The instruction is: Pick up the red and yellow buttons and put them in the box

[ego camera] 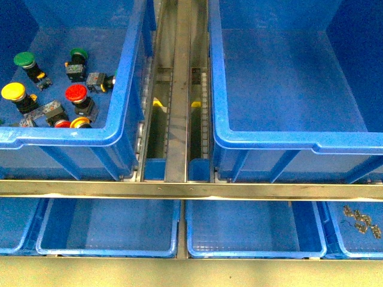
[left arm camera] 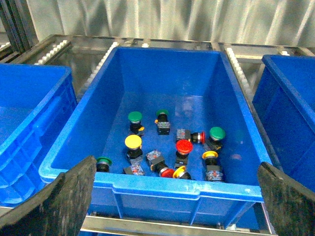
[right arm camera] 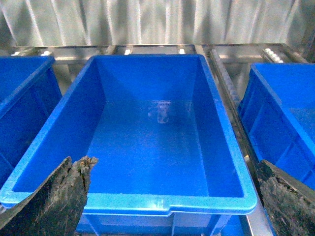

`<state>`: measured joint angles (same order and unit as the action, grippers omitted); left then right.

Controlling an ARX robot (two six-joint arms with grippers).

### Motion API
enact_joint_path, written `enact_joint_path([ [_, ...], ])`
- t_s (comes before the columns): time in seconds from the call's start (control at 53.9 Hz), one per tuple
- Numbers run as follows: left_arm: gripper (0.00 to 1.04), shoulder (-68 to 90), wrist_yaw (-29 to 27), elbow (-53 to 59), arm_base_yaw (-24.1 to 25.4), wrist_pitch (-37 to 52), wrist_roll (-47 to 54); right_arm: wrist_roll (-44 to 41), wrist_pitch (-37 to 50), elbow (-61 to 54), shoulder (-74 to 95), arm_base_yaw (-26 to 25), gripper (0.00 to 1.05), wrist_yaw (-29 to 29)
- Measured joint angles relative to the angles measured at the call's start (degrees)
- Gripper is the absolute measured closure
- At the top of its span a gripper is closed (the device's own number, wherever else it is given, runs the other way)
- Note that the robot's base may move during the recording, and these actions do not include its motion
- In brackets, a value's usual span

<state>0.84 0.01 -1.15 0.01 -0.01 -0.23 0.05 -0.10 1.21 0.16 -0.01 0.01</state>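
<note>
Two deep blue containers stand side by side on a steel roller frame (ego camera: pixel 178 89), apart, with the frame's centre rail between them. The box (ego camera: pixel 269 143) is on the right, and its smooth floor shows in full in the front and right wrist views. The bin (ego camera: pixel 114 134) on the left holds all the buttons, loose on its floor toward the near wall. Below the frame's front bar runs a row of shallow trays (ego camera: pixel 108 230); the rightmost carries metal clips (ego camera: pixel 361 221). The left fingers (left arm camera: pixel 69 201) are spread wide apart above the near rim of the bin, gripping nothing. The right fingers (right arm camera: pixel 59 201) are likewise spread wide above the near rim of the box, gripping nothing. In the bin, the red buttons (ego camera: pixel 76 93) lie near the centre and against the near wall. The yellow buttons (ego camera: pixel 13 92) lie among them, some upright, some tipped. The green buttons (ego camera: pixel 24 59) sit mostly further back. None of the buttons touches a finger.
</note>
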Motion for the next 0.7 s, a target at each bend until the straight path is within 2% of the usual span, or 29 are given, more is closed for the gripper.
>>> enact_joint_path([
  [0.704,0.08,0.0,0.0,-0.02,0.0,0.0,0.0,0.0,0.0,0.0,0.0,0.0,0.06,0.0],
])
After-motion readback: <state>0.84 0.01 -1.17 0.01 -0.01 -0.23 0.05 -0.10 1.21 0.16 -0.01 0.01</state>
